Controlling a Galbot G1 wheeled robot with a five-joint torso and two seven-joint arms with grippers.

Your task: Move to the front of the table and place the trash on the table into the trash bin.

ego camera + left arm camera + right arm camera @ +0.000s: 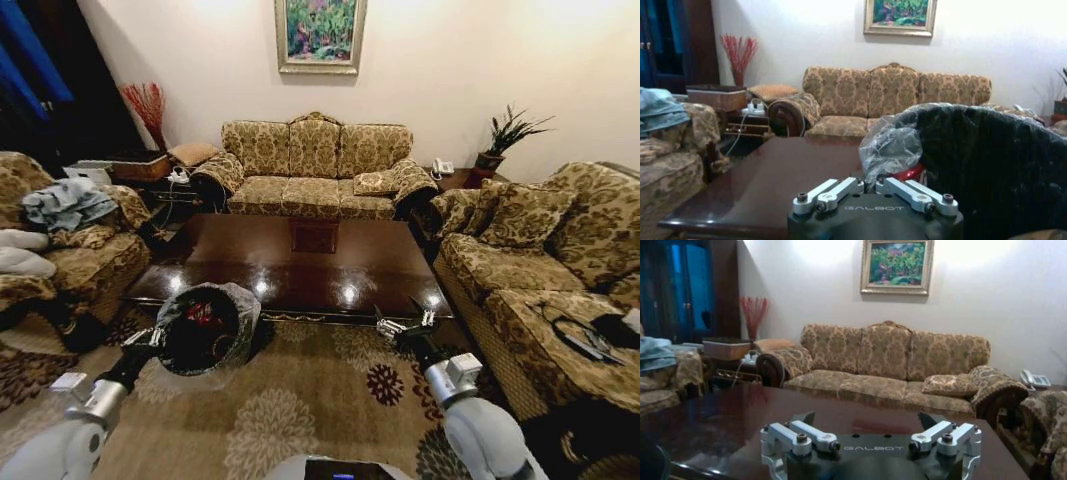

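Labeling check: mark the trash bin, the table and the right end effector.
trash bin [236,303]: head view, bag-lined rim on its right side.
table [300,262]: head view, bare glossy top near the front.
right end effector [405,322]: head view, midway between its fingertips, at the table's front edge.

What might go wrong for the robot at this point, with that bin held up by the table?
The left gripper holds the trash bin tilted by its rim, so it could slip, or the red trash inside could spill onto the carpet. The bin hangs close to the table edge and might knock it. The right gripper, jaws open, hovers at the table's front edge and could scrape the glossy wood.
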